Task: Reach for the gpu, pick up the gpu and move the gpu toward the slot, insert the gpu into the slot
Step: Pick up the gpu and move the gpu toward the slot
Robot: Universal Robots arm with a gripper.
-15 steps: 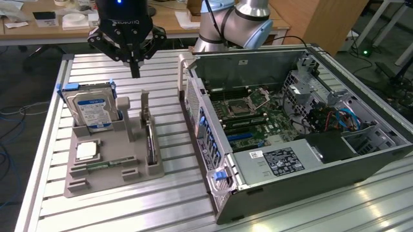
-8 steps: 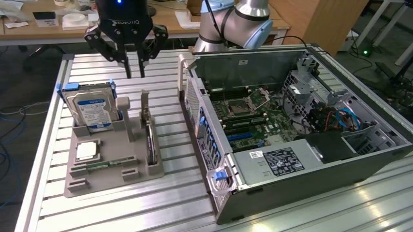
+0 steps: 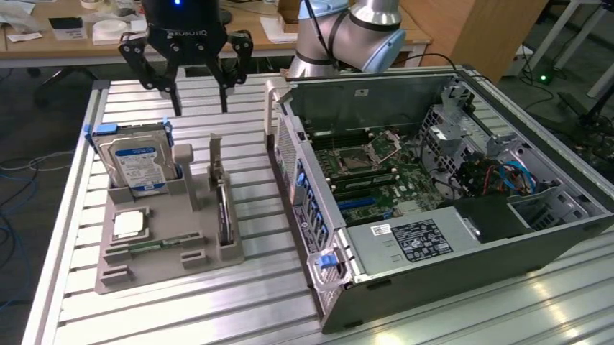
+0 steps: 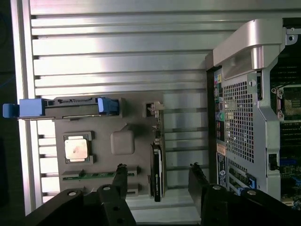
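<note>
Dark, thin gpu (image 3: 223, 215) stands edgewise in a grey holder (image 3: 154, 269); end effector (image 3: 201, 108) hovers above, spread, empty

"Where's the gpu (image 3: 223, 208)?"
"On edge in the grey holder (image 3: 144, 269). It looks dark and thin, with its pale bracket (image 3: 215, 154) at the twelve o'clock end."
"And the slot (image 3: 360, 204)?"
"Narrow blue strip on the green motherboard (image 3: 403, 180), uncovered, three o'clock from the card."
</note>
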